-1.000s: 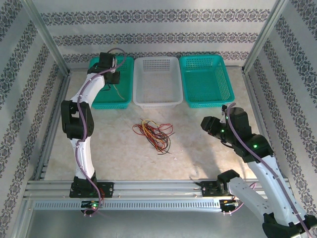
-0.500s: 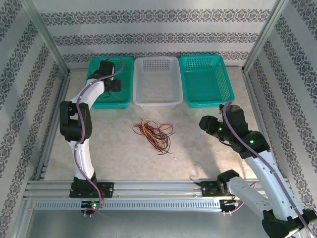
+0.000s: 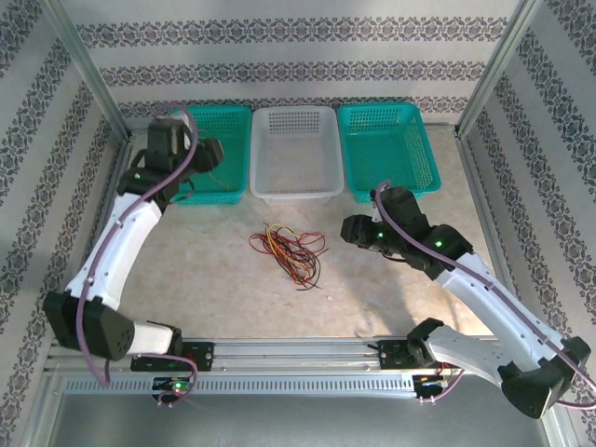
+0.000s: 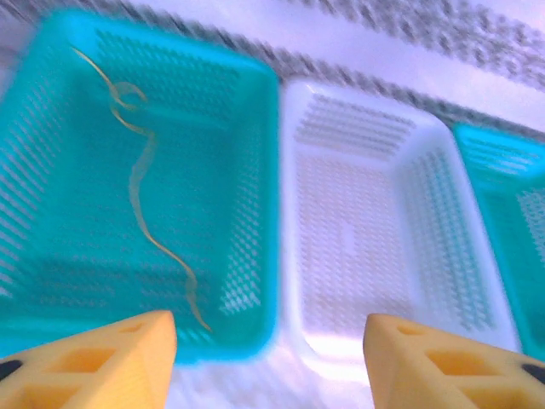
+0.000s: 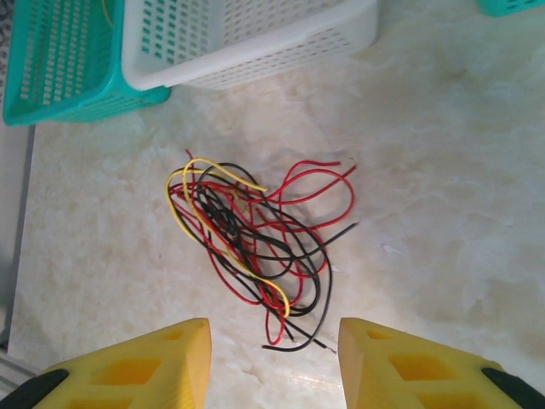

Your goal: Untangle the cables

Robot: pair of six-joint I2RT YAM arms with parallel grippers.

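Three baskets stand in a row along the far edge of the table (image 3: 205, 270), their walls touching or nearly so; the left teal basket (image 3: 233, 197), the white basket (image 3: 296, 194) in the middle, and the right teal basket (image 3: 391, 194); in the left wrist view the left teal basket (image 4: 264, 170) holds one yellow cable (image 4: 140, 179), lying loose on the mesh floor in a wavy line from the far left corner to the near right corner, with a small loop near its far end; beside it the white basket (image 4: 285, 213) shows its perforated floor, and an edge of the right teal basket (image 4: 502, 170) comes in at the right, all somewhat blurred

The left gripper (image 3: 207, 156) hangs over the near side of the left teal basket; its fingers spread wide with nothing between them, the left gripper (image 4: 268, 328) seen from the wrist above the rim where the teal and white baskets meet

The cables (image 3: 287, 253), red, black and yellow, lie in one tangle on the bare table, in front of the white basket and apart from it; the right gripper (image 3: 352, 230) is just to their right, above the table; from its wrist the cables (image 5: 255, 247) lie just beyond the fingertips of the right gripper (image 5: 272, 332), which stands wide and holds nothing; past them the white basket (image 5: 255, 43) and the left teal basket (image 5: 68, 94) sit side by side
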